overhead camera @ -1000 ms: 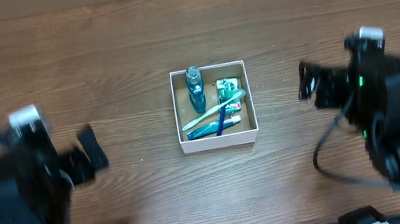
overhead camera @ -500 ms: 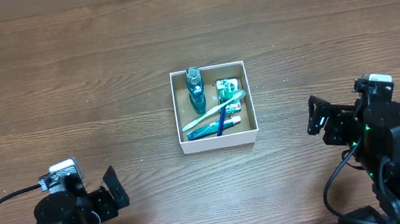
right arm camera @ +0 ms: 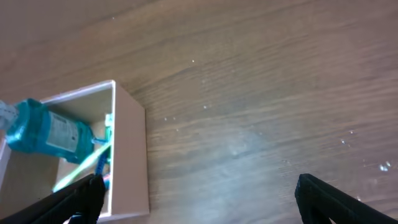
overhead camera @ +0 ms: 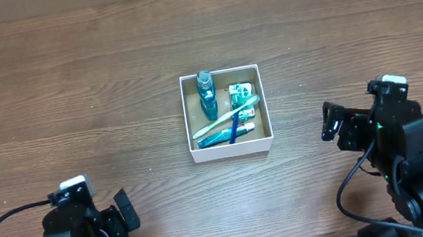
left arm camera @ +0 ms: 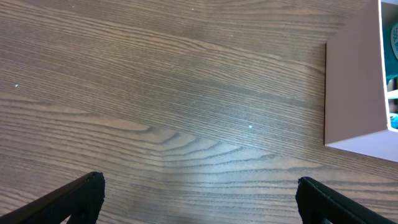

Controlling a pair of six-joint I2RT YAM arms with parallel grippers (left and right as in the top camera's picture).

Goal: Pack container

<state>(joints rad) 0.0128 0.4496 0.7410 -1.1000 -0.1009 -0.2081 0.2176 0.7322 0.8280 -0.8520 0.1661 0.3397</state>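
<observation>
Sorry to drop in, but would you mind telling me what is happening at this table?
Two robot arms are packing a small white container, which sits in the middle of the table. It holds a teal bottle, a toothbrush and a few other toiletries. At this moment neither arm is handling anything. The left pincer and the right pincer are both open and empty, on either side of the container and well apart from it.
</observation>
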